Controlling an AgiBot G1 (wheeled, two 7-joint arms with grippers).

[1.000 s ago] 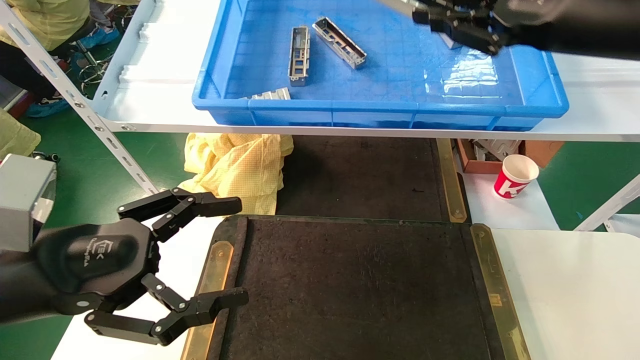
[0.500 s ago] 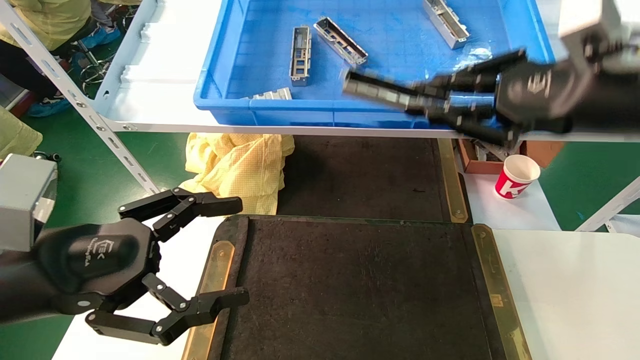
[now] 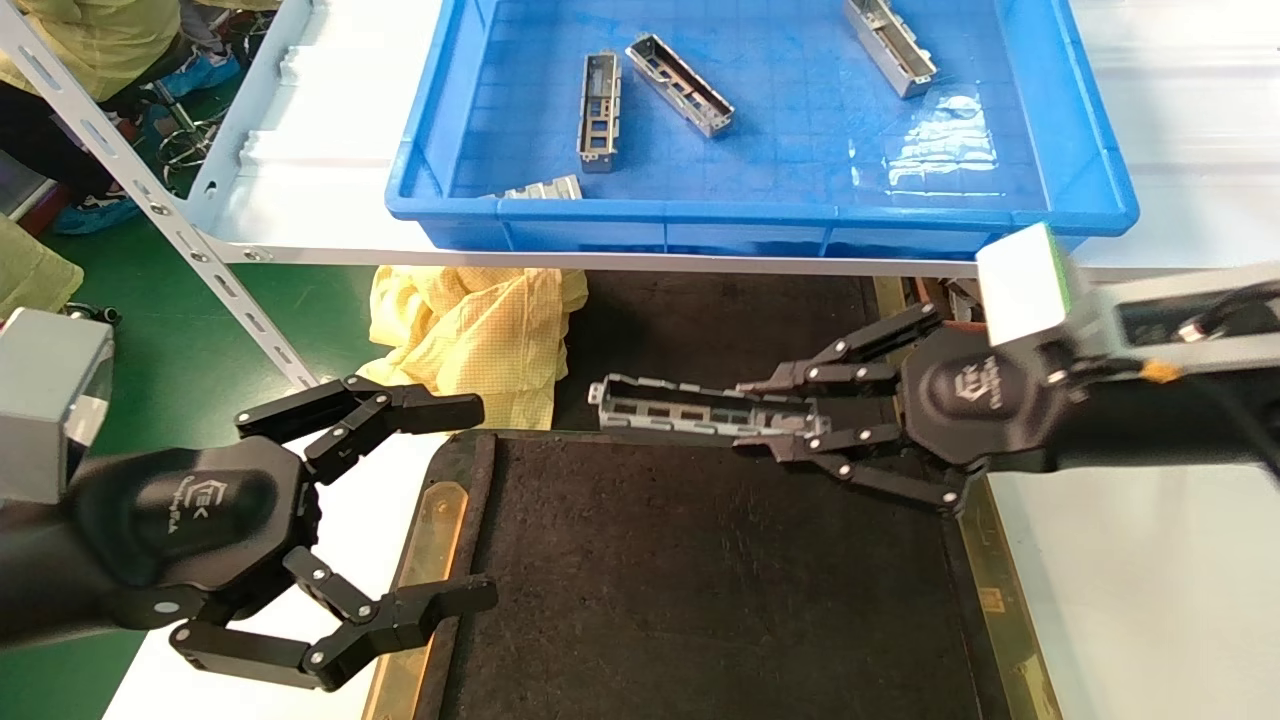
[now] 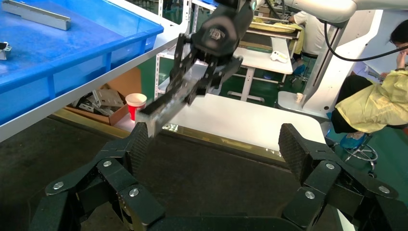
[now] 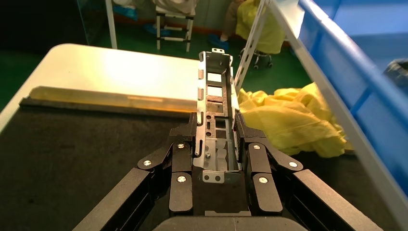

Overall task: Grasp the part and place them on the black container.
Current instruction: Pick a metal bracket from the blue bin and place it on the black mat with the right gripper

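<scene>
The right gripper point(image 3: 800, 425) is clamped on one end of the part point(image 3: 690, 408), both fingers pressed against its side walls, so the rest of the channel sticks out level with its open side up. The part hangs in the air over the far edge of the black container point(image 3: 700, 580), not touching it. The step in hand looks like the set-down. To do it well, bring the part further in over the rough black surface, clear of the brass strip point(image 3: 985, 560) on the container's right edge. Keep it level, lower until the underside rests flat, and only then spread the fingers. Letting go high up could make it bounce or tip. The left gripper point(image 3: 400, 520) sits wide open and empty at the container's left edge, with a fingertip overlapping the container's left rim.
</scene>
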